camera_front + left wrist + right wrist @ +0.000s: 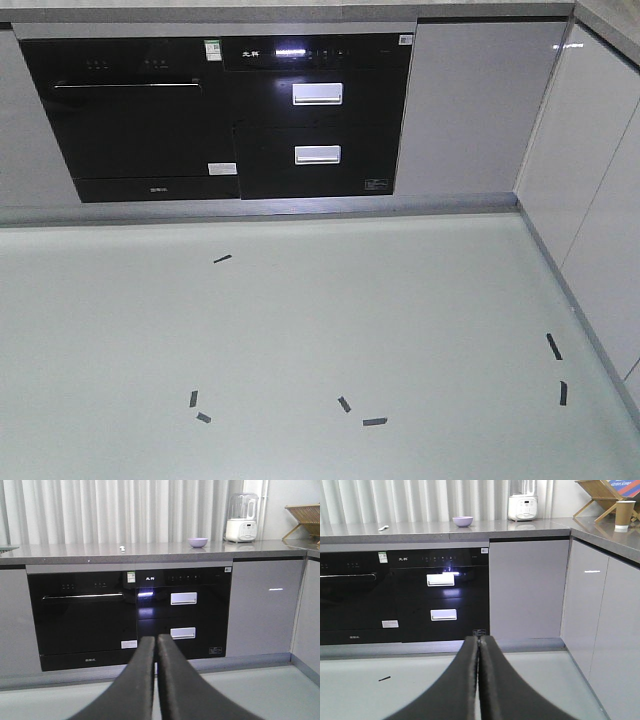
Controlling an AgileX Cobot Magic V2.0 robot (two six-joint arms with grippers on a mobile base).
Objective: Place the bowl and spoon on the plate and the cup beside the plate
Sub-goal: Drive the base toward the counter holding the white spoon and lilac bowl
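In the left wrist view the left gripper (156, 639) is seen at the bottom centre. Its two dark fingers are pressed together with nothing held between them. The right gripper (478, 638) is shown the same way at the bottom centre of the right wrist view, closed tip to tip and empty.

The bowl (198, 542) is found upright on the grey worktop (75, 554) in the upper part of the frame, right of centre. The spoon (122, 547) is laid on the same worktop to the left of it, well apart (it is too small for its shape to be made out clearly). In the right wrist view the bowl (463, 521) is placed near the top centre and the spoon (383, 528) towards the upper left. The cup (625, 514) is seen upright at the upper right, on the side run of the worktop, just in front of a wooden rack (600, 497).

A white blender (241, 517) is stood to the right of the bowl, before a pale pleated curtain (100, 510). Below the worktop, black built-in appliances (200, 110) are set between grey cabinet doors (465, 105). In the front-facing view a pale surface (300, 330) is spread across the lower frame, marked with short black tape strips (222, 259).
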